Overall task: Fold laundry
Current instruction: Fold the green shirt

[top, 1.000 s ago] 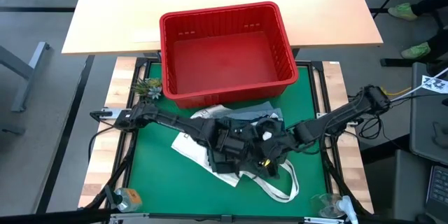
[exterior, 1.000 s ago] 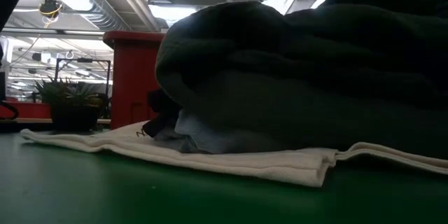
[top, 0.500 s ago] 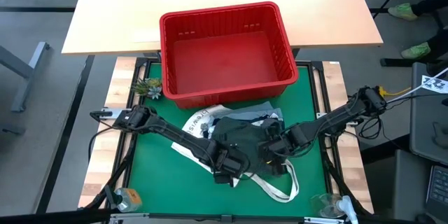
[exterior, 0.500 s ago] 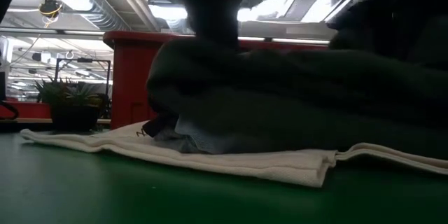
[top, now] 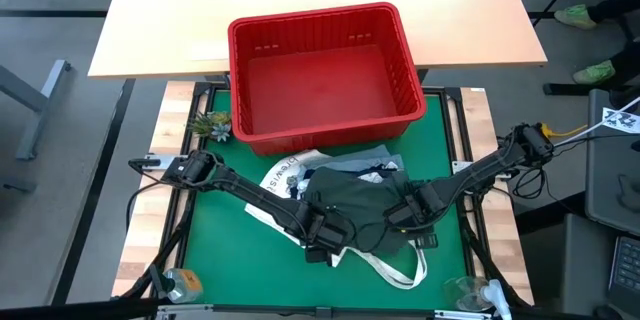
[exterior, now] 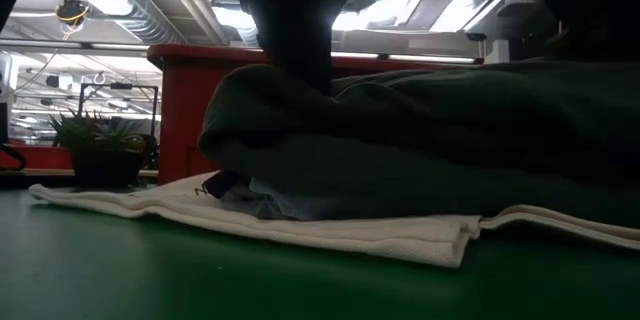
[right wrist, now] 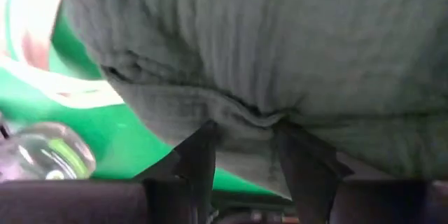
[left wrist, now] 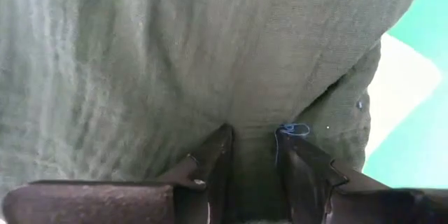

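Olive green garment (top: 355, 205) lies over the tote bag (top: 290, 175) — I see left end effector (top: 325, 243) and right end effector (top: 412, 222) each grasping its near edge.

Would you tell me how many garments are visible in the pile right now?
3: an olive garment on top, pinched by left gripper and right gripper; light blue denim peeking out toward the basket; a dark navy and white piece between them. Others may be hidden.

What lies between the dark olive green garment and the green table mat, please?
In the low view, a light blue denim garment, a dark navy and white piece and the white fabric tote bag lie beneath the dark olive green garment, above the green table mat.
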`<state>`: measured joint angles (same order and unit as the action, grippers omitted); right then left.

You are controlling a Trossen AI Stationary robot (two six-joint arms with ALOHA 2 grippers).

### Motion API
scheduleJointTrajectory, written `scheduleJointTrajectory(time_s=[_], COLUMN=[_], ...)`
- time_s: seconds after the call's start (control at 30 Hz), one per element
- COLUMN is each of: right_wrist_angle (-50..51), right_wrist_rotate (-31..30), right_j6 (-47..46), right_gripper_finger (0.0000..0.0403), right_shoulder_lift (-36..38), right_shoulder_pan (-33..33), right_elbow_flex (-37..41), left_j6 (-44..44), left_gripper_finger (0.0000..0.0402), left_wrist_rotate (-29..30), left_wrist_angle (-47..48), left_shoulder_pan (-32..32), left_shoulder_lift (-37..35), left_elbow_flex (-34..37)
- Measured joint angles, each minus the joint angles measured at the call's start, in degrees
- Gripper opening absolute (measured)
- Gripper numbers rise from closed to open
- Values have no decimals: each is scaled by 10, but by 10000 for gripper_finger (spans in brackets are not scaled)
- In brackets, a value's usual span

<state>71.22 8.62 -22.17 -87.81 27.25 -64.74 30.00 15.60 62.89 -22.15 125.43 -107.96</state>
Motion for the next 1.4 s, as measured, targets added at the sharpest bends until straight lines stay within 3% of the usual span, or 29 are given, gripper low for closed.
scheduleJointTrajectory(time_s=[0.37,0.73,0.83,1.0,1.07,1.4], right_wrist_angle=[50,102,97,62,38,13], right_wrist_rotate=[-1,-21,-66,-254,-291,-250], right_j6=[-6,-4,4,15,26,71], right_gripper_finger=[154,154,154,154,154,154], right_shoulder_lift=[4,52,60,60,60,60], right_shoulder_pan=[21,20,20,18,4,-117], right_elbow_flex=[-8,-99,-121,-139,-139,-94], left_j6=[0,-1,-8,-21,-21,-21], left_gripper_finger=[112,112,112,112,112,112], left_wrist_rotate=[-5,-4,2,55,75,78], left_wrist_angle=[-3,-4,-8,-11,-12,-13], left_shoulder_pan=[-1,-2,-1,14,28,111], left_shoulder_lift=[-11,-64,-77,-92,-92,-92], left_elbow_flex=[0,0,0,0,0,0])
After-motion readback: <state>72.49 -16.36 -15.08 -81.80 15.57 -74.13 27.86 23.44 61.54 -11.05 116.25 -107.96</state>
